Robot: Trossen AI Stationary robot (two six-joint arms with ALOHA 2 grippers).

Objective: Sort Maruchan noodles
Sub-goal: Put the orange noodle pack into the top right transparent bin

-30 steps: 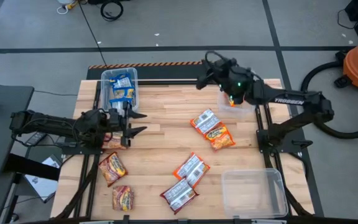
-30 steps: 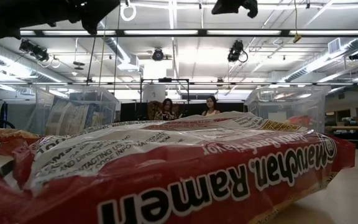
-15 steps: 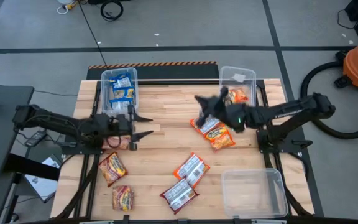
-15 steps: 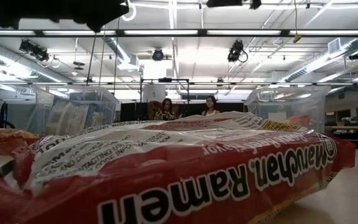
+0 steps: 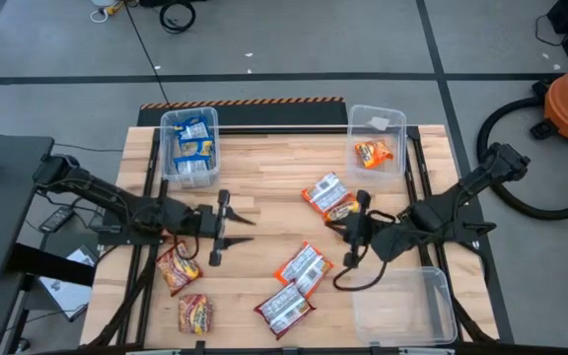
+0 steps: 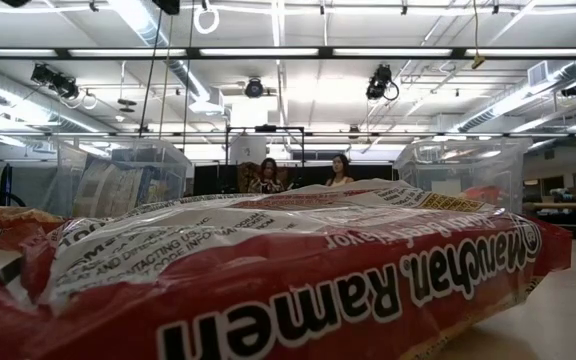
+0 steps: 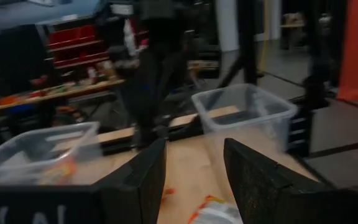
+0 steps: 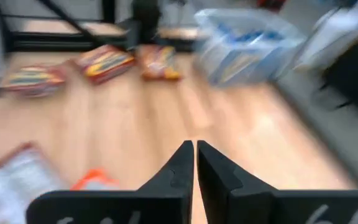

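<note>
Several Maruchan noodle packets lie flat on the wooden table: two red-orange ones (image 5: 331,200) in the middle, two with silver backs up (image 5: 304,266) (image 5: 284,308) nearer the front, two orange ones (image 5: 177,266) (image 5: 193,314) at the near left. One red packet (image 6: 268,280) fills the low view. My left gripper (image 5: 245,229) (image 7: 194,146) stands open left of the middle, pointing toward the table's right, with nothing between its fingers. My right gripper (image 5: 343,235) (image 8: 195,149) is shut and points left, just near of the middle pair.
A clear bin (image 5: 190,146) at the far left holds blue packets. A second bin (image 5: 376,138) at the far right holds an orange packet. A third clear bin (image 5: 402,304) stands at the near right corner. Bare wood lies between the two grippers.
My right gripper has swung from above the far-right bin down toward the table's middle and near side, turning to point left; an orange packet lies in that bin. My left gripper has reached toward the table's right and a little nearer.
</note>
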